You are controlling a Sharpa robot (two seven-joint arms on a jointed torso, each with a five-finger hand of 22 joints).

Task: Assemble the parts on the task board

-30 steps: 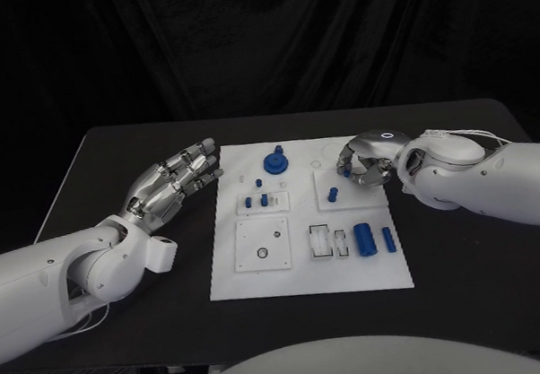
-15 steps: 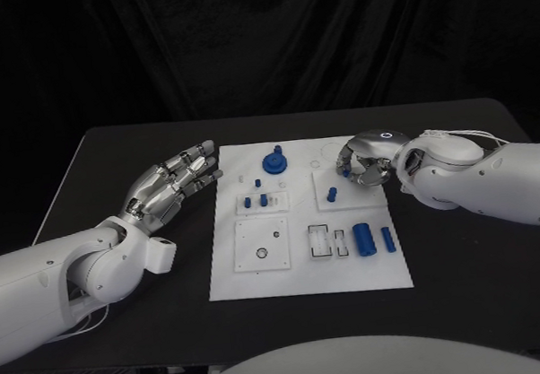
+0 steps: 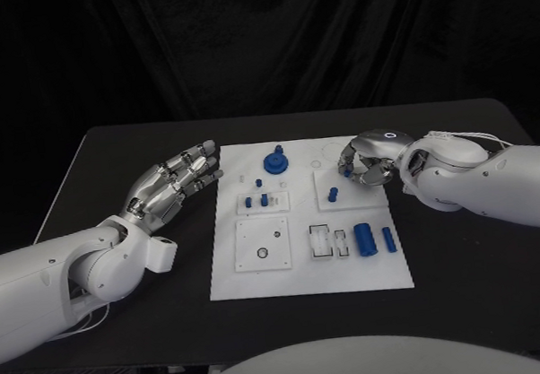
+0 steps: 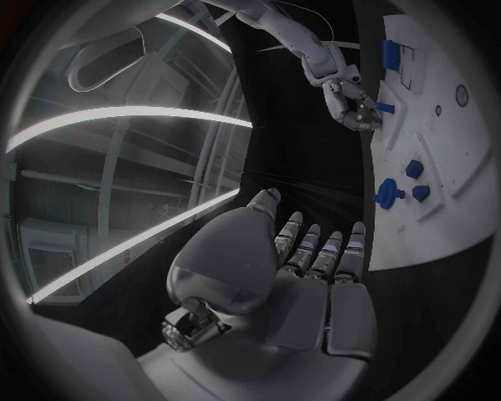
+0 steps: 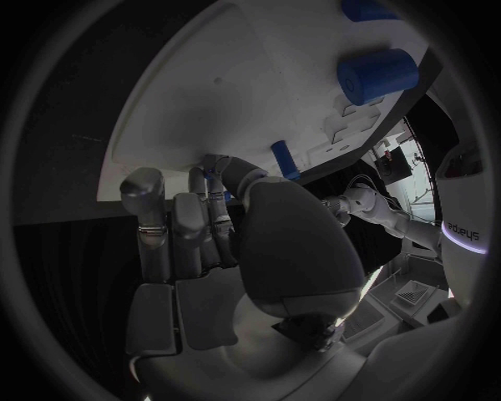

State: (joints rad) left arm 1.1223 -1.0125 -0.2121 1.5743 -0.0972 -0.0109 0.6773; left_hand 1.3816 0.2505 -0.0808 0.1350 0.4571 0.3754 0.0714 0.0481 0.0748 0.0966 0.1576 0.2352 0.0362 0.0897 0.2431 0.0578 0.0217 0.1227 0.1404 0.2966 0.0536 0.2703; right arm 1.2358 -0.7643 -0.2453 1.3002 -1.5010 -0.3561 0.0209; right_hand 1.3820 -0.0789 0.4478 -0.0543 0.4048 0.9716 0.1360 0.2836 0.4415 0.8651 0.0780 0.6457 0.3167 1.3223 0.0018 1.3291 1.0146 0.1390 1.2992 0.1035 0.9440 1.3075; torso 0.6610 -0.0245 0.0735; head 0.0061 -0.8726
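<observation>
My left hand (image 3: pixel 176 182) floats over the black table (image 3: pixel 112 167) just left of the white task board (image 3: pixel 308 273), in the middle left of the head view. Its fingers (image 4: pixel 318 251) are straight, a little apart, and hold nothing. My right hand (image 3: pixel 365 162) sits at the board's upper right edge with its fingers curled in. It holds a small blue part. A blue peg (image 3: pixel 332 194) stands just below it. A big blue knob (image 3: pixel 275 162) stands near the board's top, and two blue cylinders (image 3: pixel 366 240) lie lower right.
</observation>
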